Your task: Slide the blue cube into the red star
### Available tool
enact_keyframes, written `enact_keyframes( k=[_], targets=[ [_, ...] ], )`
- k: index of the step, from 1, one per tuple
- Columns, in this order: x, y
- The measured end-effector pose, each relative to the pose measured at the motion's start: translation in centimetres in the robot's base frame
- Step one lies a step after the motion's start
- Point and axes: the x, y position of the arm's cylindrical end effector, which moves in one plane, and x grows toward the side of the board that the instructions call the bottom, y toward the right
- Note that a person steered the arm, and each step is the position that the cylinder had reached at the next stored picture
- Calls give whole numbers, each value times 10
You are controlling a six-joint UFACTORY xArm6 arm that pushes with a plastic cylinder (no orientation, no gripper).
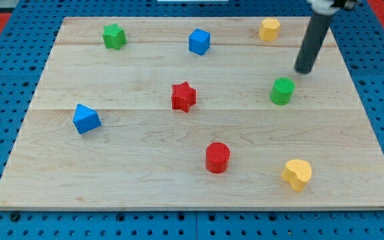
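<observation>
- My tip (305, 70) is the lower end of a straight dark rod that comes down from the view's top right corner; it sits on the surface (132, 167) near the right side.
- There are no fingers on this arm, so nothing opens or closes; the tip touches no block.
- The green cylinder (283, 91) stands just below and slightly left of my tip, close to it but apart.
- The yellow block (269, 29), with a rounded many-sided shape, sits up and to the left of my tip near the top edge.
- The blue cube (199, 41) rests in the upper middle of the surface, well left of my tip.
- The red star (183, 97) lies near the centre, below the blue cube and a little to its left, with bare wood between them.
- A green star-like block (114, 36) sits at the upper left.
- A blue block (86, 119) with a pointed top, its exact shape hard to make out, lies at the left, well apart from the red star.
- A red cylinder (217, 158) stands below the red star, toward the view's bottom.
- A yellow heart-like block (298, 175) lies at the lower right.
- The wooden surface rests on a blue pegboard (5, 80).
</observation>
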Motion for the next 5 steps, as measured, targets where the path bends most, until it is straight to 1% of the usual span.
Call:
enact_keyframes(
  k=[1,2,4,5],
  targets=[
    [-16,-59],
    [-56,-47],
    [-173,-51],
    [-169,-114]
  ],
)
